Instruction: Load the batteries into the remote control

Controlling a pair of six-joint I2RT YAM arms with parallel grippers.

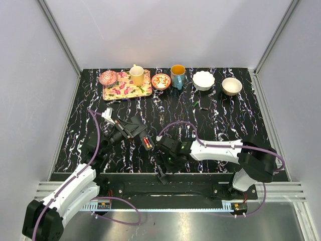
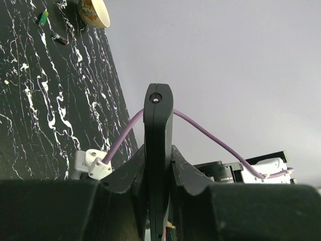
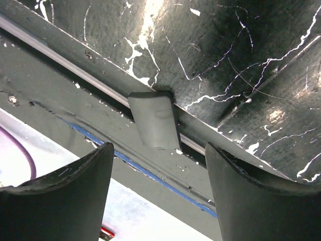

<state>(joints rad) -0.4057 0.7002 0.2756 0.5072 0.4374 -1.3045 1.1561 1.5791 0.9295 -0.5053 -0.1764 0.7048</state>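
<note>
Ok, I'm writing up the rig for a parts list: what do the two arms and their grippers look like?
The left arm and right arm have white links between black joints, each trailed by a purple cable. The left gripper and right gripper are matte black with curved fingers.

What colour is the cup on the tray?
Yellow: the cup shows best in the top external view.

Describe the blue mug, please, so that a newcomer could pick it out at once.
Look along the far edge of the black marbled table, where a row of crockery stands. The blue mug is near the middle of that row, between a red-patterned bowl and a white bowl. It alone is blue outside and orange inside.
</note>
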